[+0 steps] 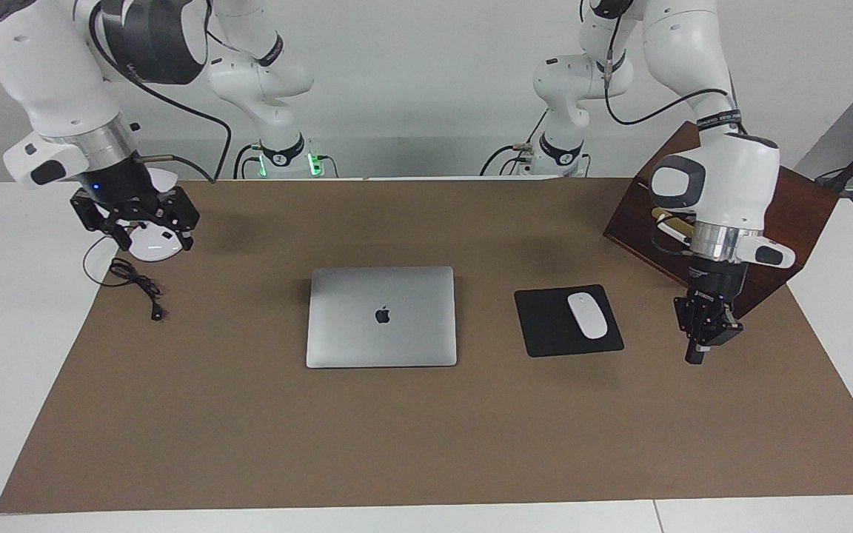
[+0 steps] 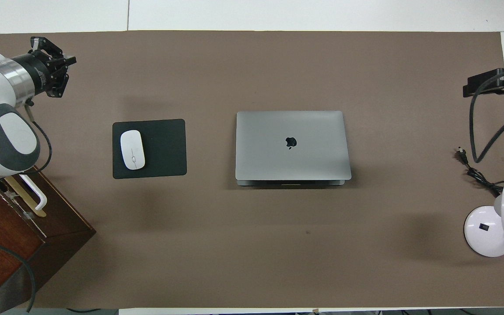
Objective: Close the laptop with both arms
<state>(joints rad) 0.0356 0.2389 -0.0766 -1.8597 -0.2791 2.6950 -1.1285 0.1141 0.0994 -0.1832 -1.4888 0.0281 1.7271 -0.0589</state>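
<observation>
The laptop (image 1: 381,317) is lying shut and flat in the middle of the brown mat (image 1: 426,444), with the black mousepad (image 1: 549,326) and white mouse (image 1: 588,315) sitting beside it toward the left arm's end. The left gripper (image 1: 699,354) is hanging over the mat near the wooden box (image 1: 797,215), and its fingers are shut. The right gripper (image 1: 146,231) is hanging over the edge of the mat with its fingers apart, holding nothing.

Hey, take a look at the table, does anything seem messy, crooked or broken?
Nothing stands out. The laptop lies flat with its lid down, square to the mat. The mouse sits on its mousepad. The left gripper and right gripper hang clear of everything.
</observation>
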